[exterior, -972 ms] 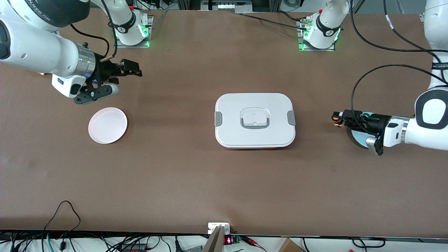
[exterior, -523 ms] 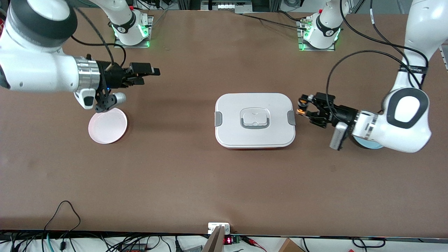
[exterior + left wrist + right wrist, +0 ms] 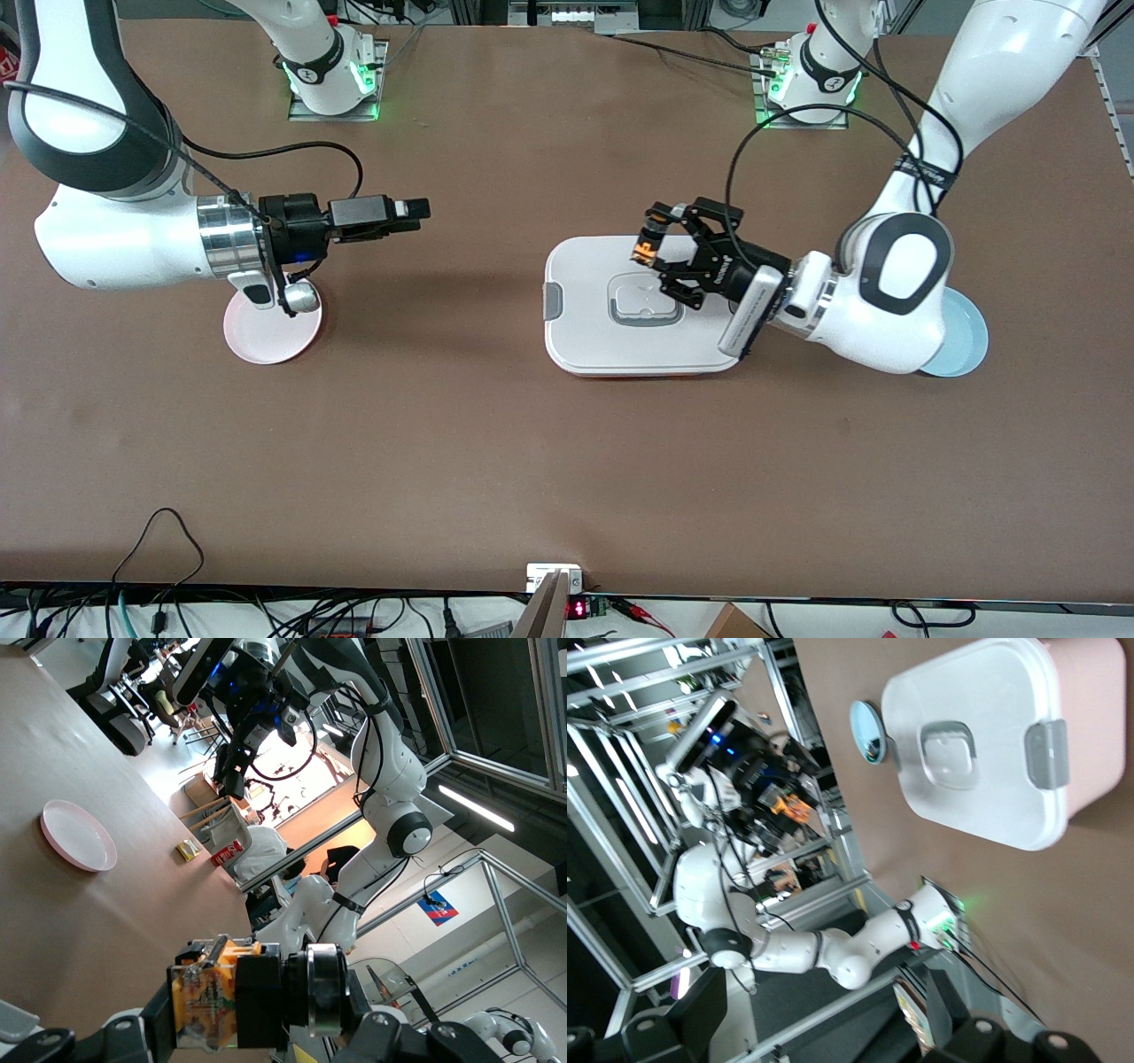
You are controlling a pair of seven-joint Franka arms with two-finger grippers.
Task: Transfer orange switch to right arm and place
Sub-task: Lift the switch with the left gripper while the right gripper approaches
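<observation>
Left gripper, clamped on the orange switch over the white box, was best kept steady until the wide-open right gripper was aligned.

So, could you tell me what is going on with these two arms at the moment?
The left gripper is shut on the orange switch, holding it over the white lidded box in the middle of the table. The right gripper is open and empty, up in the air near the pink plate. The handover has not happened yet.
</observation>
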